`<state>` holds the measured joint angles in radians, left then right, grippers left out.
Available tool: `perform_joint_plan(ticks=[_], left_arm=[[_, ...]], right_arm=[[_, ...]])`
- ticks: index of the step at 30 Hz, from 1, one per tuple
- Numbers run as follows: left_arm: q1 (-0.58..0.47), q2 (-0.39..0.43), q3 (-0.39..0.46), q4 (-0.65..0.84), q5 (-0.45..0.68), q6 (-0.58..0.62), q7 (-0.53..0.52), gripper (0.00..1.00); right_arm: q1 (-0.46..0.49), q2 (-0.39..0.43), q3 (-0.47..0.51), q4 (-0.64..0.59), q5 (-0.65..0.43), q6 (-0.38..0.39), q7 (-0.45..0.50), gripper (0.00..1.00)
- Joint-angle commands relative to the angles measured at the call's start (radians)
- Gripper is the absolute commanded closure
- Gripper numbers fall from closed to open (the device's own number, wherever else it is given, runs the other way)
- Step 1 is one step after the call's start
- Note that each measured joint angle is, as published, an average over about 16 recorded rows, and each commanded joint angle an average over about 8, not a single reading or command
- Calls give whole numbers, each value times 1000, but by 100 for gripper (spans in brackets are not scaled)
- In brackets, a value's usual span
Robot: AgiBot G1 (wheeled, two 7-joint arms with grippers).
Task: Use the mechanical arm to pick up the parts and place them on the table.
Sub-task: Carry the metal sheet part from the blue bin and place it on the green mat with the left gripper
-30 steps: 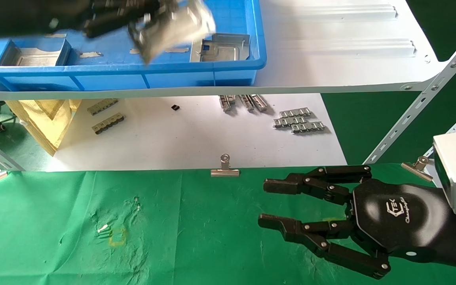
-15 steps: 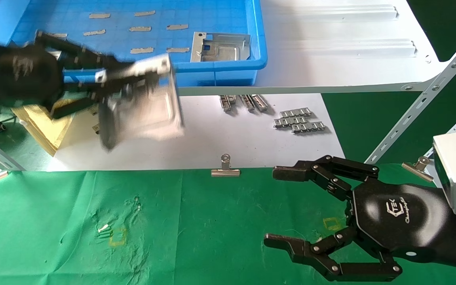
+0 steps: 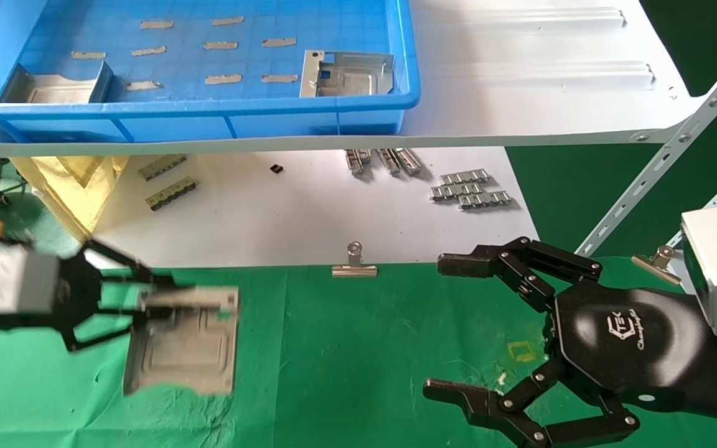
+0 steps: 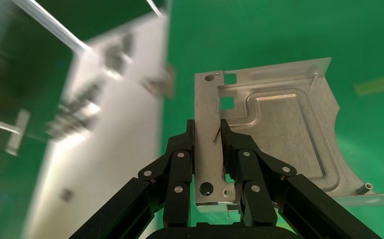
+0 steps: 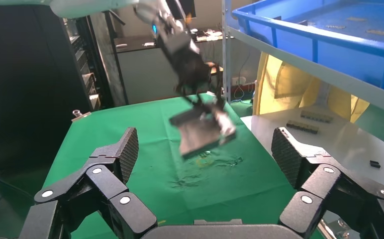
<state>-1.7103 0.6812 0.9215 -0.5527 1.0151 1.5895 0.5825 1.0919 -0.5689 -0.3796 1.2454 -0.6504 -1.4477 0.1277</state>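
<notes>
A stamped sheet-metal plate [image 3: 184,348] is held by one bent-up edge, clamped in the left end effector [image 3: 147,305] above the green desk [image 3: 333,348], presumably for lay-down; the right end effector [image 3: 495,330], fingers spread and empty, is parked further right

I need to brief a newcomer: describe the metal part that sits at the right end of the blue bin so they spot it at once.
Start at the blue bin on the white shelf. In its right near corner lies a silver stamped plate, flat, with an embossed panel and small square holes. The other plate in the bin lies at the left end, and a third is in the left hand over the green cloth.
</notes>
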Motion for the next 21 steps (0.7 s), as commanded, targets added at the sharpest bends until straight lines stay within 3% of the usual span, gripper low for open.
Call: perform_joint_plan(ticks=[1,4,5,11,13,21], left_arm=[[7,9,41,29,21,-3,36,100],[20,34,74,90,40,-9,83,98],[24,42,81,111,42,-11,96,92],[40,78,94,229,29,-17,163,17],[42,87,93,262,22,-20,179,0],[36,121,100,337,17,-17,245,0]], right_arm=[[0,0,0,0,0,0,0,0],[0,0,0,0,0,0,0,0],[0,0,0,0,0,0,0,0],[0,0,0,0,0,0,0,0],[0,0,0,0,0,0,0,0],[0,0,0,0,0,0,0,0]])
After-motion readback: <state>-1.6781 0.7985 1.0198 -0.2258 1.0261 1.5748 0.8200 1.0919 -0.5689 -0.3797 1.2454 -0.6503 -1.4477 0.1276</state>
